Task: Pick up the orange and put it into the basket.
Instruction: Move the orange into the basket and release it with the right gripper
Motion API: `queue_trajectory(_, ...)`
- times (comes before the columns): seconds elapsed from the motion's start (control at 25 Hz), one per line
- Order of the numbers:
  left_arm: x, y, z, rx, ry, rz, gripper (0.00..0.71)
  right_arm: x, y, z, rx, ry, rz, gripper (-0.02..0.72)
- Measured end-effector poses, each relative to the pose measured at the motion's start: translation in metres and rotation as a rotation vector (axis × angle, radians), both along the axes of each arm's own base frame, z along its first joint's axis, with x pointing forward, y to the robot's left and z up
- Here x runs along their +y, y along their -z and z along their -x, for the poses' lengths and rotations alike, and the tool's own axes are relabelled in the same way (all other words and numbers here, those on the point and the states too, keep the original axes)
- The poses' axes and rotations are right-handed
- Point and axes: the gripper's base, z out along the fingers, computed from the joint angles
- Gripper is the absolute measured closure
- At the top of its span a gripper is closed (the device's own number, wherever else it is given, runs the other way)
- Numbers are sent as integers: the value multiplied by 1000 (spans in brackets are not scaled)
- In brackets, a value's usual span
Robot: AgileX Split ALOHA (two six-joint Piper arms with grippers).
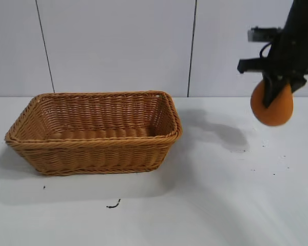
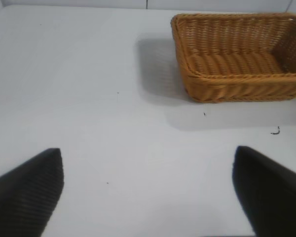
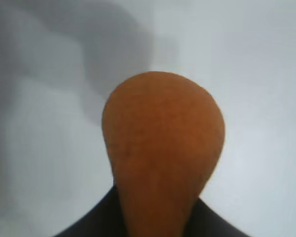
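The right gripper (image 1: pixel 273 97) holds the orange (image 1: pixel 272 108) aloft, well right of the basket (image 1: pixel 92 134); the left gripper (image 2: pixel 148 190) idles wide.

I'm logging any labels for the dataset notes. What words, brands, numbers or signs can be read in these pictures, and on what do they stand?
None: no readable text in any view.
The basket is plain wicker, no tag showing.
The orange, held above the table in the right gripper, is unmarked.
The left gripper, open over the table, bears no lettering.
The small dark mark on the table is a squiggle, not a letter.
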Motion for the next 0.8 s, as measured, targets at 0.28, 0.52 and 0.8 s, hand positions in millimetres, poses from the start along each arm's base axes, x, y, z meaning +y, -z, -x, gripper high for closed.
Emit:
queue_trajectory(0.28,0,0,0,1,0,0,44,62,-6,8,-25,-122,-13,639)
queue_trajectory(0.52,0,0,0,1,0,0,44,149,-9,28,-124,-306,-54,639)
queue_trajectory(0.8,0,0,0,1,0,0,44,234,13,44,-213,-441,-126,639)
